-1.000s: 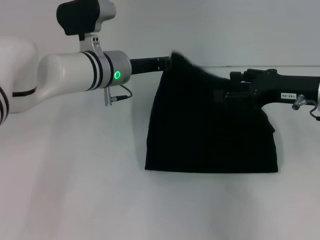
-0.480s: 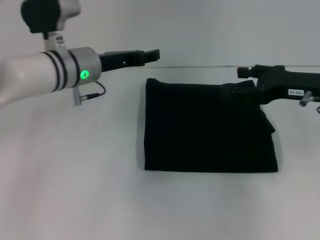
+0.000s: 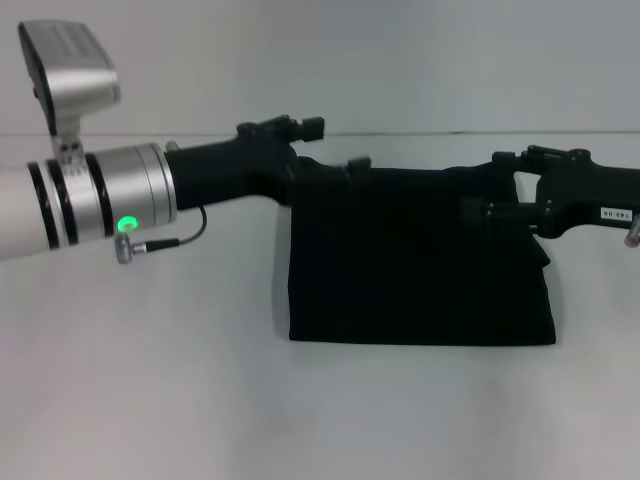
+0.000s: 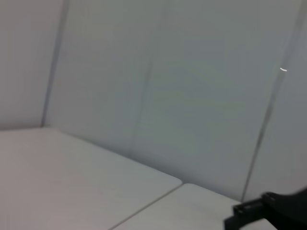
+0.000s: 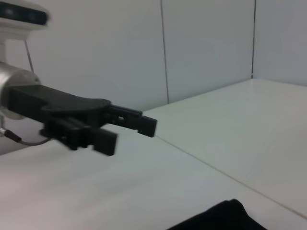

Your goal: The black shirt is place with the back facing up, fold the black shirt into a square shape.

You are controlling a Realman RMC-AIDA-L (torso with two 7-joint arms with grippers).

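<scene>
Shirt: plain black soft fabric T-shirt (image 3: 420,265), folded rectangle on white table (image 3: 150,380)
Left gripper (image 5: 129,125): fingers parted, empty; at shirt's far-left corner
Right gripper (image 3: 478,210): over far-right edge; fingers parted

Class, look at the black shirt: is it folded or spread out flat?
Folded. The black shirt lies as a compact, roughly square block with straight edges, no sleeves showing.

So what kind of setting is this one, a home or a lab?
Most likely a lab or test cell, not a home: a plain white table, bare pale panelled walls, and nothing on the table but the black shirt, with the left gripper and right gripper over it.
</scene>
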